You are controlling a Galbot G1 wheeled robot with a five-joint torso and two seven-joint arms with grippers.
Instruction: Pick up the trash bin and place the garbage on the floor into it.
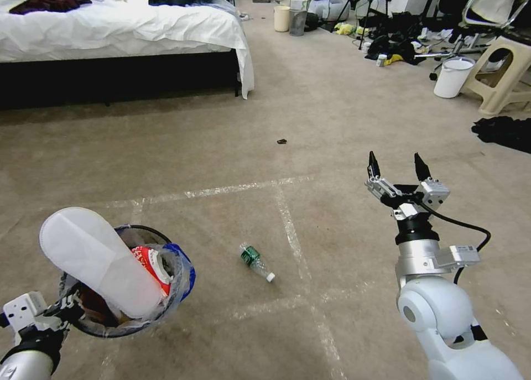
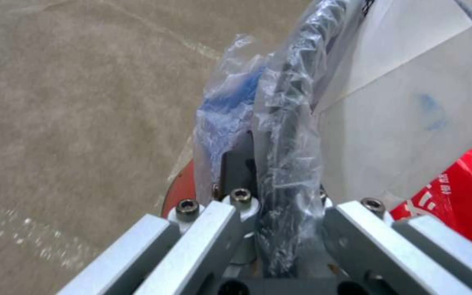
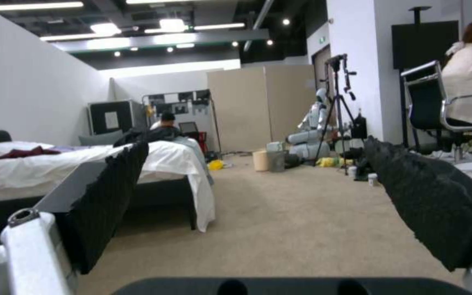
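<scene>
Gripping trash bin [image 1: 166, 291] rim, left fingers [image 2: 236, 172]; right fingers [image 1: 374, 165] spread, bottle [image 1: 256, 262] below-left.

The left gripper [image 1: 69, 308] is clamped on the near rim of the trash bin [image 1: 182, 280], wrist low behind it. Well to the right of the trash bin, the right gripper [image 1: 398, 166] points forward, raised, fingers spread wide.

White rounded right arm [image 1: 442, 313], silver wrist, black looping cable, black pointed jaws, apparently hex-head screws
</scene>
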